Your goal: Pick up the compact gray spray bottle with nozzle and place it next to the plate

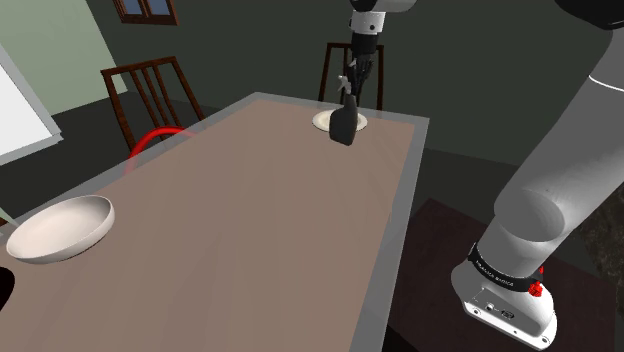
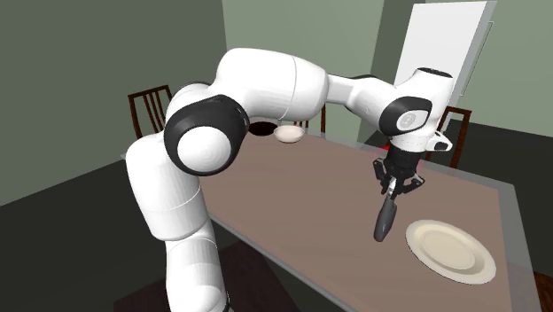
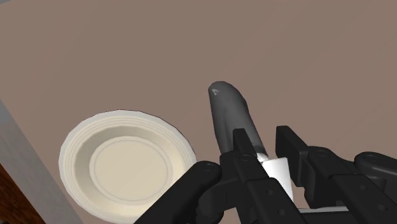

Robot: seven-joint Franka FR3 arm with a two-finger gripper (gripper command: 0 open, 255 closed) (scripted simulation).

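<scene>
Shoulder view: the spray bottle (image 1: 343,122) covers the middle of the plate (image 1: 320,121). A dark item (image 1: 4,284) at the lower left edge is cut off, identity undetermined.

Wrist view: the bottle's end nearest the claw (image 3: 264,145) is hidden behind it.

Second exterior view: the arm (image 2: 266,84) masks part of the table (image 2: 328,204).

- Shoulder camera looks down the table (image 1: 250,200) lengthwise from beside the arm (image 1: 560,190).
- Second exterior camera stands near the arm, facing across that table.
- Wrist camera hangs close above the plate (image 3: 127,167), seen by all three.
</scene>
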